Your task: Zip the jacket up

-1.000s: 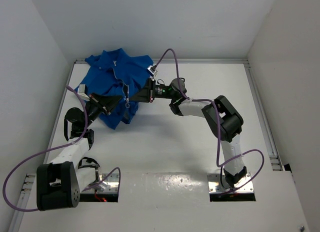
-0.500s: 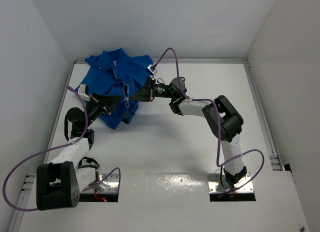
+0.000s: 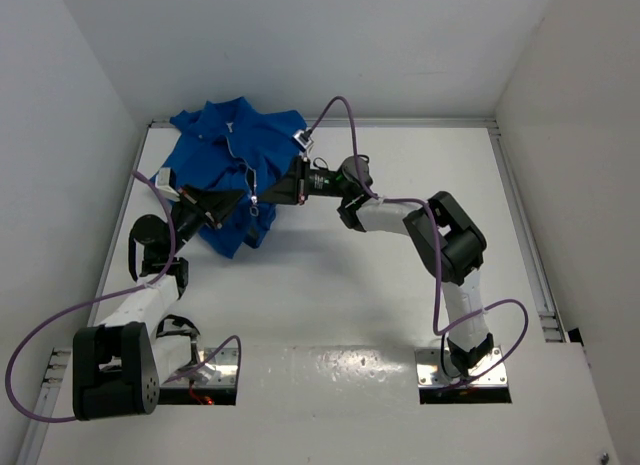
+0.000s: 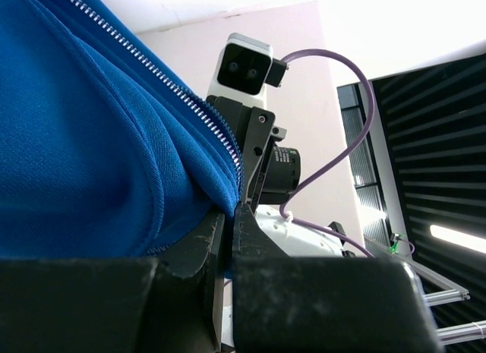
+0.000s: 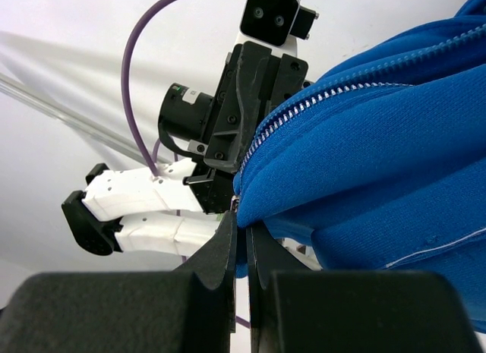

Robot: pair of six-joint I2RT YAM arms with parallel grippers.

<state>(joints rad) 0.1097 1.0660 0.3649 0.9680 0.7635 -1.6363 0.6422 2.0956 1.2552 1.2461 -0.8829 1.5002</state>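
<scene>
Jacket apparently in left end effector

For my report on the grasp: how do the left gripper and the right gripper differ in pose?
The left gripper reaches in from the left and points right; the right gripper reaches in from the right and points left. The left gripper lies over the jacket, the right gripper mostly over bare table. Both are shut on the jacket by its zipper, tips almost meeting.

jacket: cropped at both wrist views' edges | zipper: end hidden at left claw
</scene>
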